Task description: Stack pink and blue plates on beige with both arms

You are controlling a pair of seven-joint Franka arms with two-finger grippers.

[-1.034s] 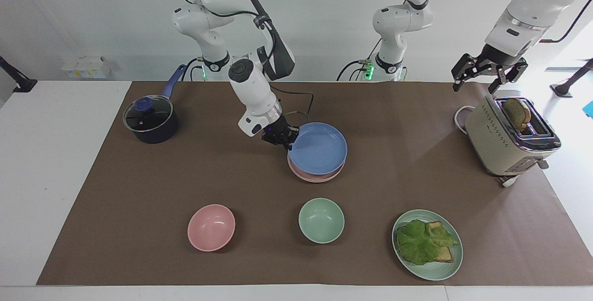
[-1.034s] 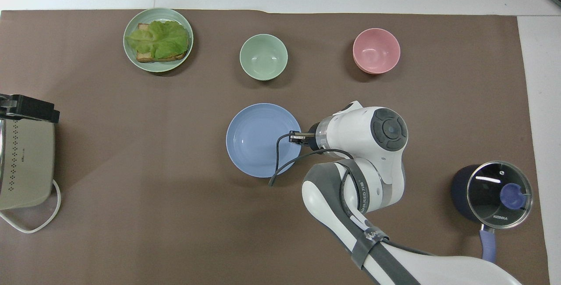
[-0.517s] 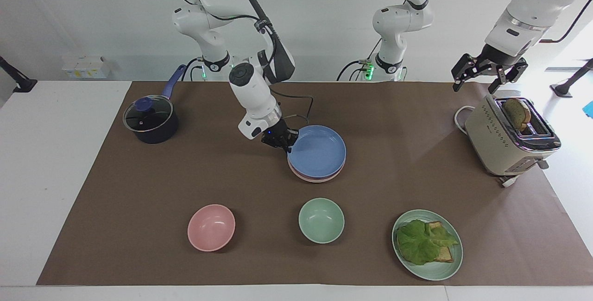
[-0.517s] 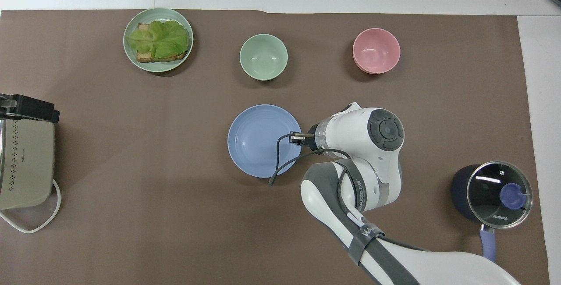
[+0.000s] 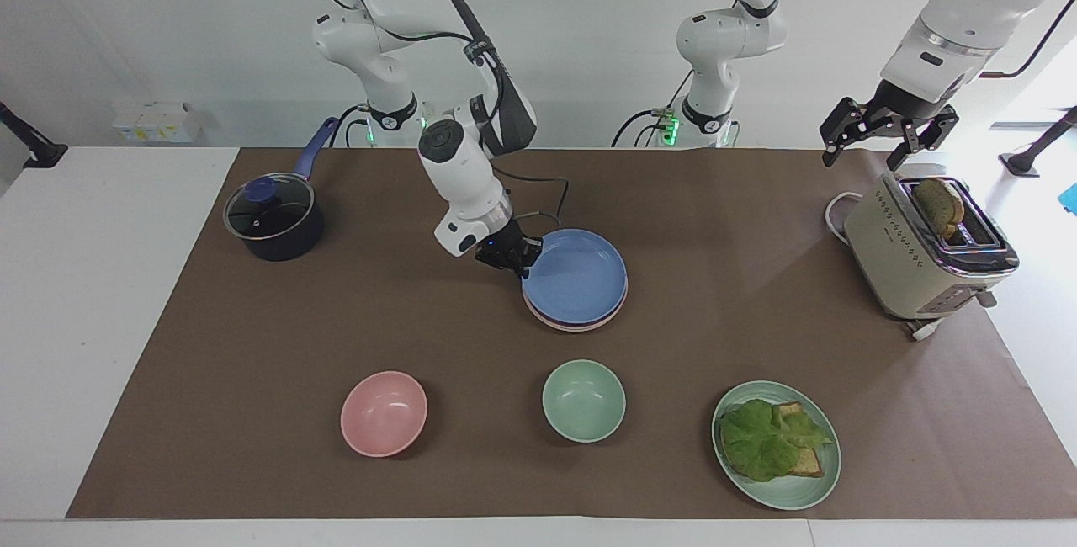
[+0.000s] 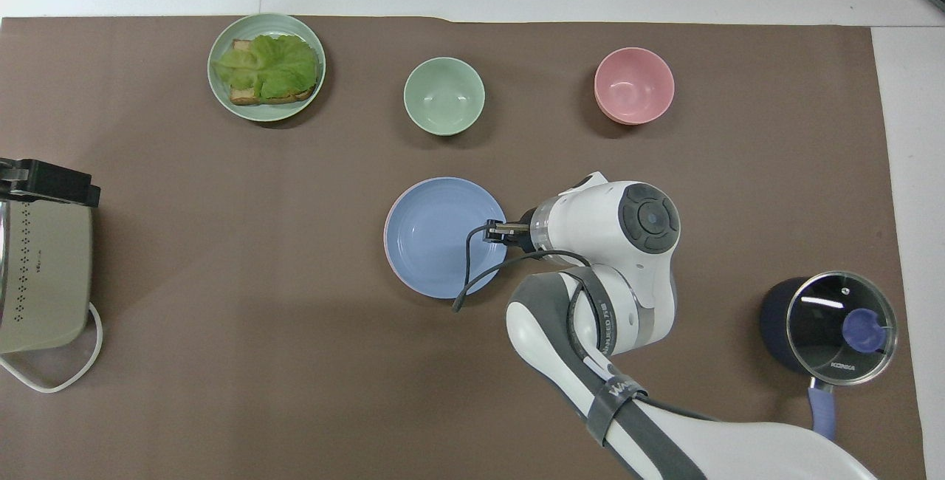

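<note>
Blue plate (image 5: 576, 275) topmost; "KONKA" on saucepan lid (image 6: 841, 327)

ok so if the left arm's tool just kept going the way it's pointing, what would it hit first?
The left tool points down, jaws open, over the toaster. It would probably meet the toaster's top edge by the toast first, though depth is uncertain.

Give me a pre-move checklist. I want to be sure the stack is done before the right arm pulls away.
1. Blue plate on top of the stack: ok.
2. Pink plate under it, rim showing: ok.
3. Beige plate at the bottom: cannot tell, hidden.
4. Right gripper at the blue plate's rim, released: cannot tell.
5. Left gripper open, waiting above the toaster: ok.
</note>
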